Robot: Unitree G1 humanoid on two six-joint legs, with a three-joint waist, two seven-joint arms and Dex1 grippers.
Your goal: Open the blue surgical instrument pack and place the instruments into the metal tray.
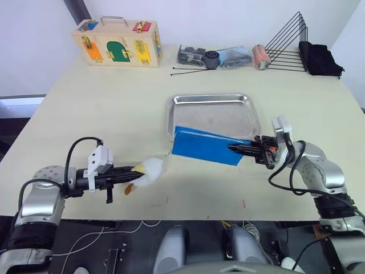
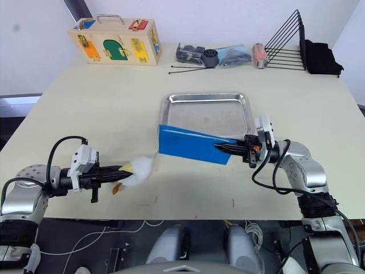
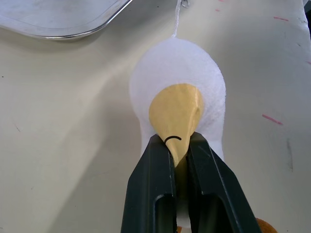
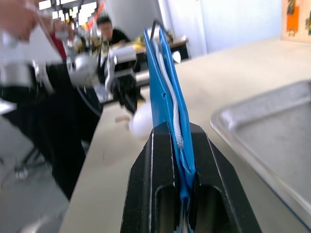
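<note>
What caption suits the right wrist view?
Right gripper clamps the closed blue surgical instrument pack edge-on beside the metal tray.

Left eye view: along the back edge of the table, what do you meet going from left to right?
Wooden latch box with coloured doors → grey plastic parts → clear bag → orange-striped can lying on its side → black wire rack → black cloth.

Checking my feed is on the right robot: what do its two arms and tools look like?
Both arms are silver-grey metal with rounded joint housings and loose black cables looping beside the forearms. Each wrist carries a small white camera block. The left tool and right tool each have two flat, tapering black fingers. An orange mark sits at the base of the right one.
</note>
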